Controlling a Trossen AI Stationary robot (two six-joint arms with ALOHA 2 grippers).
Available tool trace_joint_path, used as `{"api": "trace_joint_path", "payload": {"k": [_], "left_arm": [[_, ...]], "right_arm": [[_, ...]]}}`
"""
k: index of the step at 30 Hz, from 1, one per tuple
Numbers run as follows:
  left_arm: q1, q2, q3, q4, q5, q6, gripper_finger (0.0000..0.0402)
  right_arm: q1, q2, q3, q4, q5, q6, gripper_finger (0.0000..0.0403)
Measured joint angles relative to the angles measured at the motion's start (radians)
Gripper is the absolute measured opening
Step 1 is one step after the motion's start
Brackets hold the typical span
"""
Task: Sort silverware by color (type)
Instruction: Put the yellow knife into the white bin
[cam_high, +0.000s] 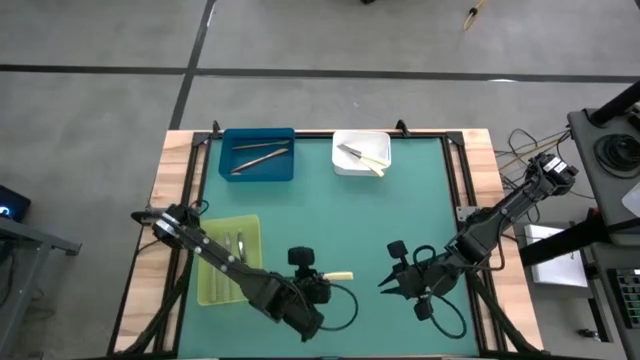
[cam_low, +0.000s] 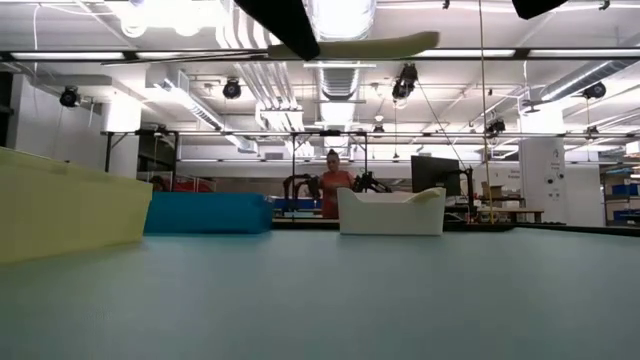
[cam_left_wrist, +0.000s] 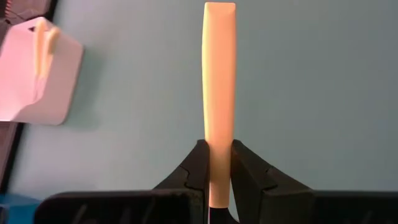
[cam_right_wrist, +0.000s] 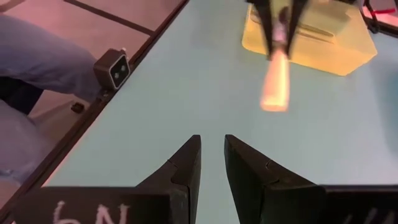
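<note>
My left gripper (cam_high: 318, 284) is near the table's near edge, shut on a knife with a pale yellow handle (cam_high: 340, 276). The low view shows the handle (cam_low: 365, 45) high above the table. My right gripper (cam_right_wrist: 212, 158) hovers to its right over bare table, open by a narrow gap and holding nothing; it also shows in the high view (cam_high: 393, 284). Brown utensils lie in the blue tray (cam_high: 282, 170) and grey ones in the yellow-green tray (cam_high: 250, 228). Yellow-handled knives lie in the white tray (cam_high: 343, 165). My left gripper pinches the knife's pale handle (cam_left_wrist: 219, 158) between its two fingers, at the end away from the handle's free tip (cam_left_wrist: 219, 12). The handle runs straight forward, in line with the fingers. The knife is lifted clear of the table and about level; its blade shows in the low view, to the left of the fingers.
The blue and white trays stand at the far edge and the yellow-green tray at the near left. A small camera block (cam_right_wrist: 115, 67) sits on the table's near rail. A person's leg (cam_right_wrist: 37, 56) shows beyond that rail, and another person (cam_low: 332, 185) stands far behind the table.
</note>
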Motion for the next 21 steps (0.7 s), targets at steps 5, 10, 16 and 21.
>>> {"api": "trace_joint_path", "payload": {"k": [5,10,16,21], "left_arm": [[0.038,-0.083,-0.081,0.013,0.001,0.059,0.0023],[0.09,-0.188,-0.178,0.094,0.003,0.159,0.0023],[0.188,-0.318,-0.318,0.325,0.045,0.365,0.0023],[0.304,-0.416,-0.452,0.596,0.199,0.555,0.0023]], "right_arm": [[0.005,0.0,0.0,0.014,0.0,-0.035,0.0063],[0.003,0.0,0.0,0.038,0.006,-0.123,0.0063],[-0.016,-0.012,0.0,0.068,0.028,-0.243,0.0063],[-0.045,-0.056,0.0,0.056,0.028,-0.272,0.0063]]}}
